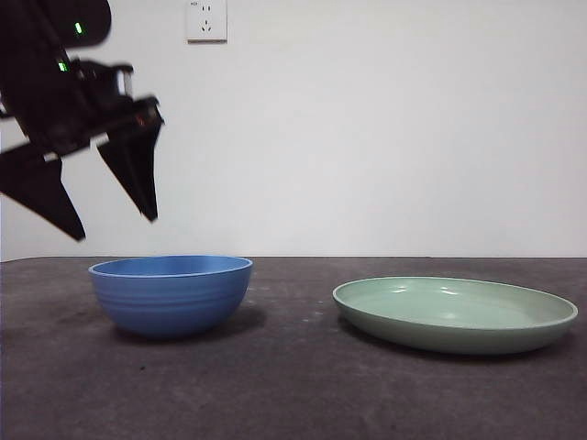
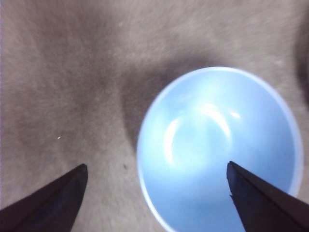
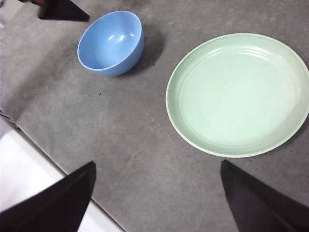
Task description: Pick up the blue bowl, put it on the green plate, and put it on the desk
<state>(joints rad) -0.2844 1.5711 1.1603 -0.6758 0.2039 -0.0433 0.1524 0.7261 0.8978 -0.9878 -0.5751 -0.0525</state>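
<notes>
Front view: left gripper (image 1: 115, 225) hangs above the blue bowl (image 1: 171, 293), jaws spread wide, holding nothing.
Bowl sits upright on the desk (image 1: 293, 385), well apart from the empty green plate (image 1: 456, 313). Right gripper (image 3: 157, 188) waits, jaws wide, empty.

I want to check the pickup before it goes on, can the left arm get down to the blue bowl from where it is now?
Probably yes. The left gripper hangs open above the blue bowl, off to one side of it. The bowl stands alone on the desk, apart from the green plate, with nothing between jaws and rim.
</notes>
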